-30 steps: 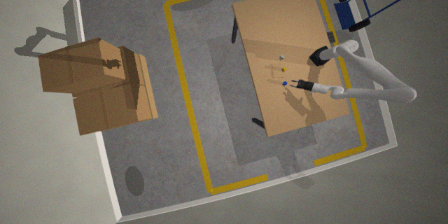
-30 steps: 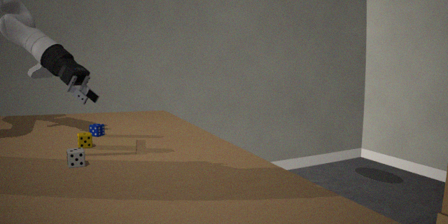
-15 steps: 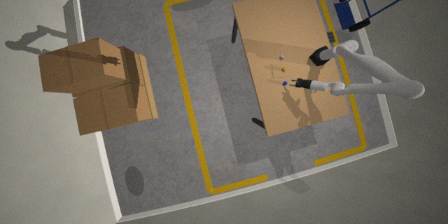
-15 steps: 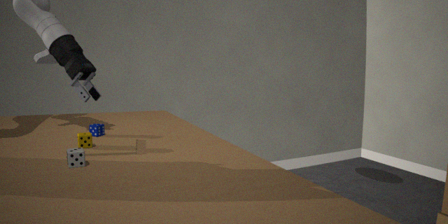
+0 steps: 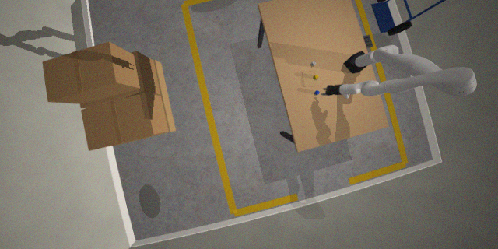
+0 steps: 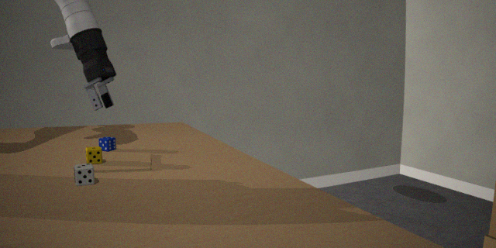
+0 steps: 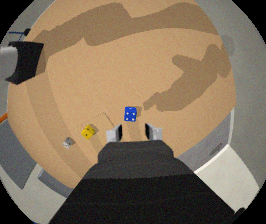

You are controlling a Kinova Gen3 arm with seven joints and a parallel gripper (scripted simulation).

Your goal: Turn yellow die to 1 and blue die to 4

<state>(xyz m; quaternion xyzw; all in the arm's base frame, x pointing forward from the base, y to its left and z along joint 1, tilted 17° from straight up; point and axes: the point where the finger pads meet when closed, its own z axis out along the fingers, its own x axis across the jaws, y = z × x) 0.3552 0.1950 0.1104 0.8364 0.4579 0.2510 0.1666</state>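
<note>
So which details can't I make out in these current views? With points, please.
- Yellow die [image 5: 316,77] [image 6: 94,156] [image 7: 88,132], top face: too grazing in the exterior view, too small in the top view.
- White die [image 5: 313,64] [image 6: 84,174] [image 7: 68,143], underside: hidden against the table in every view.
- Blue die [image 5: 317,92] [image 6: 107,144] [image 7: 130,114], pips: too small in the top view.
- Arm's elbow: cut off by the exterior view's upper edge.

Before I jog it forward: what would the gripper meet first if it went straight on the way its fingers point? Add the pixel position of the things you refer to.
Probably the table top [image 5: 323,27] [image 6: 232,209] [image 7: 84,70] near the blue die [image 5: 317,92] [image 6: 107,144] [image 7: 130,114]; depth is unclear, so clipping that die is possible.
</note>
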